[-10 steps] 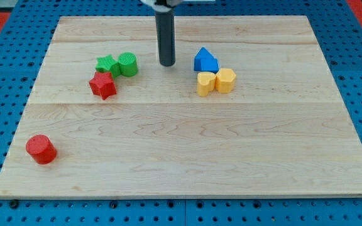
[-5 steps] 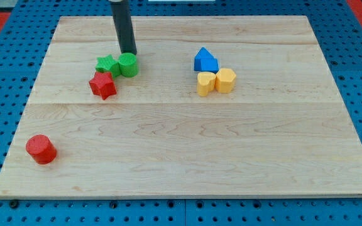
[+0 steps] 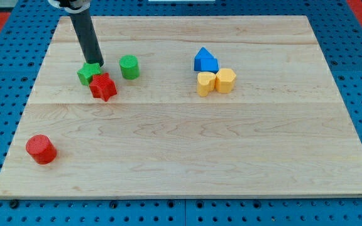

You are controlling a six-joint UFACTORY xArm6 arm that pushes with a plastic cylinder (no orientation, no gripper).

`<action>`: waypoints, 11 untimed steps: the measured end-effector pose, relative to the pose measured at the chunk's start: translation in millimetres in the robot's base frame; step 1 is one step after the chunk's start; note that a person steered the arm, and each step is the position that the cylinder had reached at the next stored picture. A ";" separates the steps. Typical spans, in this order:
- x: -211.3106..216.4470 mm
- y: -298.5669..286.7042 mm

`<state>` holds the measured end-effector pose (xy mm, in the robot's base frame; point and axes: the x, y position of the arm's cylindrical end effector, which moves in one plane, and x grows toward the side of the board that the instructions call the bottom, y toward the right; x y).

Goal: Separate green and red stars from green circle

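Red cylinder point(image 3: 41, 149) sat alone near the wooden board's point(image 3: 187, 157) lower left. Green star point(image 3: 87, 73) lay touching red star point(image 3: 103, 86), with my tip point(image 3: 97, 64) resting against the green star's upper right edge. No gripper fitted; plain rod only. Green circle point(image 3: 129, 66) stood apart, right of both stars. Further right clustered two blue blocks point(image 3: 205, 60) and two yellow blocks point(image 3: 217, 81).

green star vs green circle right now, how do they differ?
The green star is pointed, the green circle round. The star touches the red star; the circle stands alone. My tip sits against the star, apart from the circle. Both are green.
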<state>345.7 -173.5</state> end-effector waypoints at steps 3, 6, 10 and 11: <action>10.3 16.2; 48.2 16.2; 93.7 1.8; 88.1 2.1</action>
<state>433.8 -171.5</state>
